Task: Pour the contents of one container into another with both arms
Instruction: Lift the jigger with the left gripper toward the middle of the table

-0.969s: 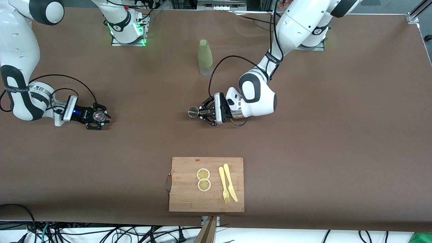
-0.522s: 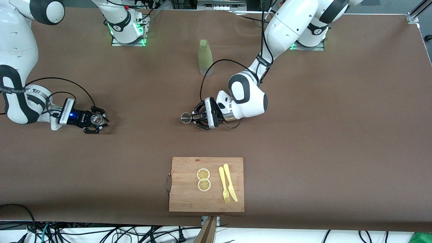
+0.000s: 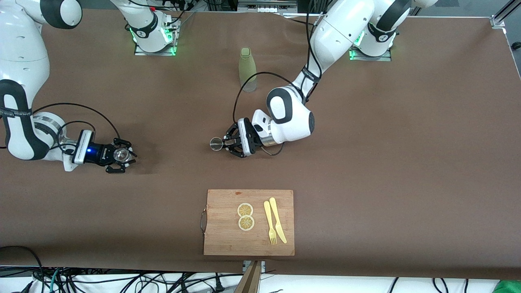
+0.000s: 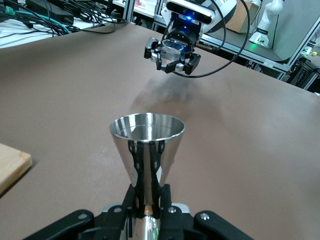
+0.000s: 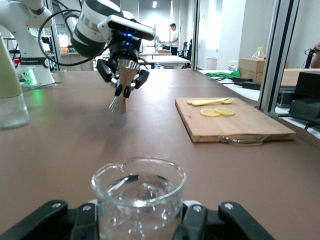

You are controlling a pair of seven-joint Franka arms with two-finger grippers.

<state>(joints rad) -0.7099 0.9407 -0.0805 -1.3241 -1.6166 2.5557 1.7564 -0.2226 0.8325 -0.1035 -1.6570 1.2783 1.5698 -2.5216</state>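
Front view: left hand (image 3: 223,143) up over bare table (image 3: 366,162), farther from the camera than the cutting board (image 3: 248,222), pinching the jigger (image 3: 215,143) at its waist, rim turned up. Right hand (image 3: 122,155) toward the right arm's end of the table from the cutting board, low over the surface, clamped on the faceted glass (image 3: 120,154). Olive-green bottle (image 3: 247,69) upright, farther from the camera than the cutting board, well apart from both hands. On the cutting board: two lemon slices (image 3: 246,216) beside a yellow fork (image 3: 269,223) and knife (image 3: 277,219). Left wrist view: jigger (image 4: 146,150) upright between closed fingers (image 4: 131,200), corner of the cutting board (image 4: 12,165) beside it, right hand (image 4: 172,51) with the glass (image 4: 171,49) well apart. Right wrist view: glass (image 5: 138,197) gripped and upright; left hand (image 5: 122,75) holding the jigger (image 5: 123,87) above the table, cutting board (image 5: 232,122) beside it, bottle (image 5: 11,90) at the frame edge.
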